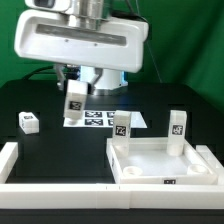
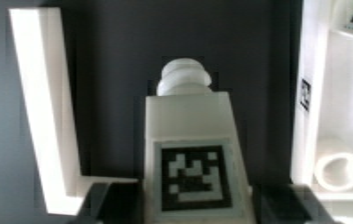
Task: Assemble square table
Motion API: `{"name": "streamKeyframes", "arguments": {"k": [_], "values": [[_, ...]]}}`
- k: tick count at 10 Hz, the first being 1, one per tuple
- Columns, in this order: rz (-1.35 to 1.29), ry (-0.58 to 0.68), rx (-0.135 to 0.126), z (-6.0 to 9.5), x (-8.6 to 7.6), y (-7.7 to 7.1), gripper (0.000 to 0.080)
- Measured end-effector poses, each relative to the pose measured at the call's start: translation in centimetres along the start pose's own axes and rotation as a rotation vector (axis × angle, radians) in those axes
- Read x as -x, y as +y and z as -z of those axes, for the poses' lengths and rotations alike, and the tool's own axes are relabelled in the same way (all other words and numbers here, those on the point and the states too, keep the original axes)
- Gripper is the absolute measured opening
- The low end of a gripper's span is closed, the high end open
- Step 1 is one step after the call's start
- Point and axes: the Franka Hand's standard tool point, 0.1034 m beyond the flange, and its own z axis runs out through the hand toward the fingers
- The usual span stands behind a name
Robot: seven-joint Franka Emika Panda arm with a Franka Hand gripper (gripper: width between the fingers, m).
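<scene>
Fingers: I am holding the fingers narrowly closed on the held leg, pinching its flat sides so it is hanging upright, clear of the table.
Why upright: the threaded tip is pointing away from the wrist, toward the table; I judge this is readying it to go down into a socket.
Held leg, place: it is hovering by the far-left edge of the marker board, well apart from the top.
Top: the top is sitting near, at the exterior view's right, rim up, so legs can enter from above.
Standing legs: the left post and right post are standing in its far corners; how firmly seated, I cannot tell.
Loose leg: the loose leg is lying at the exterior view's left, waiting its turn.
Wall: the wall is fencing the left and near edges.
Look: the held leg is showing as a white square block with a black-and-white tag and a rounded stub.
</scene>
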Motion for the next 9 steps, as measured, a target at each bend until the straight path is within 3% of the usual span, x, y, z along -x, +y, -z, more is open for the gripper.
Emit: {"name": "streamKeyframes", "arguments": {"k": [1, 2, 3, 4, 5, 9], "values": [[-0.037, 0.041, -0.014, 0.3, -0.3, -2.7, 0.0290], [-0.078, 0.167, -0.032, 1.0, -2.2, -5.8, 0.0290], [-0.099, 0.288, -0.057, 1.1, -2.7, -8.8, 0.0290], [-0.112, 0.294, -0.073, 0.7, -2.2, -10.9, 0.0290], [-0.106, 0.346, -0.086, 1.1, -2.6, -12.1, 0.0290], [-0.107, 0.415, -0.083, 0.9, -2.7, -11.6, 0.0290]]}}
